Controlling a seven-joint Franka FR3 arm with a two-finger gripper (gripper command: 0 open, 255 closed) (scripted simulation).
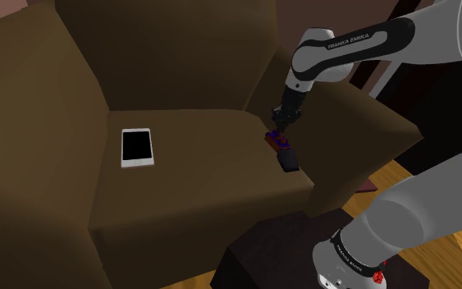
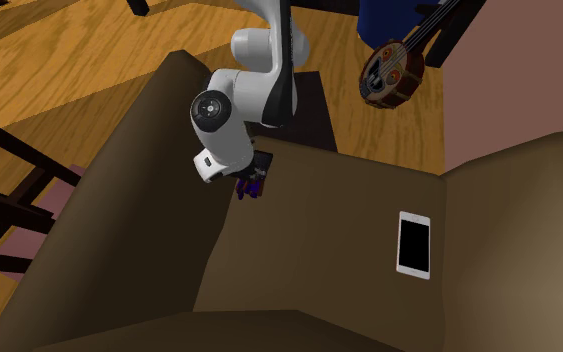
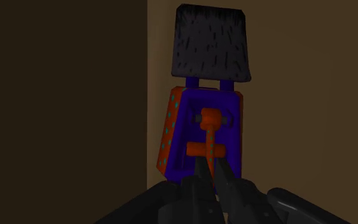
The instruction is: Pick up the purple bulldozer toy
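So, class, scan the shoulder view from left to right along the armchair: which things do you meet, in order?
Brown armrest → white phone lying flat on the seat → purple bulldozer toy → second brown armrest.

The shoulder view looks from beside and a little behind the stand point(image 1: 274, 253), down and to the left over the seat of the armchair point(image 1: 180, 49), from a middling distance. The second exterior view sits high above the armchair's backrest and faces down across the seat toward the stand and the wooden floor point(image 2: 59, 50), roughly opposing the shoulder view. Both take in the seat, the phone point(image 1: 137, 148), the arm point(image 1: 344, 48) and the armrest point(image 1: 360, 123) beside it. The wrist view looks along the tool point(image 3: 212, 172), very near, onto the toy bulldozer point(image 3: 203, 127) beside the armrest's wall.
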